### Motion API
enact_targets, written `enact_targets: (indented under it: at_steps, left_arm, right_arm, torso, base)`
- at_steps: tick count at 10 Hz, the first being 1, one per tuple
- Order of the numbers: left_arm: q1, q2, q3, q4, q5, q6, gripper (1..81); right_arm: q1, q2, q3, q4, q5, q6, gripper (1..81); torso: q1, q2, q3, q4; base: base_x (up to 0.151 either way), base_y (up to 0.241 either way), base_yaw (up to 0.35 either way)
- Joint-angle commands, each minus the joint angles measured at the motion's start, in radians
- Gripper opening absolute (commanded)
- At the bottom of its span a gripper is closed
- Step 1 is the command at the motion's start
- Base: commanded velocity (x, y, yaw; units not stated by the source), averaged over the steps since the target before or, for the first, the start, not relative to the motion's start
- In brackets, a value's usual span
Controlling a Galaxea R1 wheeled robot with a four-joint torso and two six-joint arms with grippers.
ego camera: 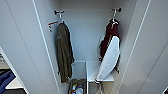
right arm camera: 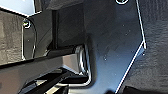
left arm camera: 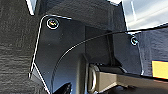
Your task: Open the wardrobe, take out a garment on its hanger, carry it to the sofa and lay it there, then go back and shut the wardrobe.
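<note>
The wardrobe (ego camera: 85,30) stands open in the head view, its white doors swung out at the left (ego camera: 22,45) and right (ego camera: 147,50). The garment (ego camera: 110,50), a maroon jacket with a white sleeve turned toward me, hangs inside on the right. Its thin white hanger (ego camera: 114,22) sits on a wall hook (ego camera: 116,10). A patch of blue at the lower left (ego camera: 5,79) may be the sofa. Both wrist views show my own dark plates and bars close up.
An olive-green jacket (ego camera: 63,52) hangs from a second hook on the wardrobe's left side. A white shelf (ego camera: 92,70) runs below the jackets. To its left stands an open box (ego camera: 77,87) with several small items.
</note>
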Motion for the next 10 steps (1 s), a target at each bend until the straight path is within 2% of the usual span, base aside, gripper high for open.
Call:
enact_targets:
  at_steps: [1, 5, 10]
  left_arm:
    - [-0.019, -0.010, 0.002, 0.012, 0.046, 0.007, 81.1]
    - [-0.014, -0.012, 0.003, 0.014, 0.046, 0.007, 81.1]
    - [-0.013, -0.009, 0.003, 0.024, 0.046, 0.007, 81.1]
  right_arm:
    - [0.031, 0.013, 0.009, 0.014, -0.053, -0.003, 81.1]
    - [0.025, 0.022, 0.009, 0.013, -0.053, -0.007, 81.1]
    - [0.023, 0.024, 0.009, 0.011, -0.051, -0.009, 81.1]
  torso:
    - [0.000, 0.000, 0.000, 0.000]
    - [0.000, 0.000, 0.000, 0.000]
    - [-0.001, -0.001, 0.000, 0.000]
  base:
    - [0.000, 0.000, 0.000]
    - [0.000, 0.000, 0.000]
    - [0.084, 0.000, 0.000]
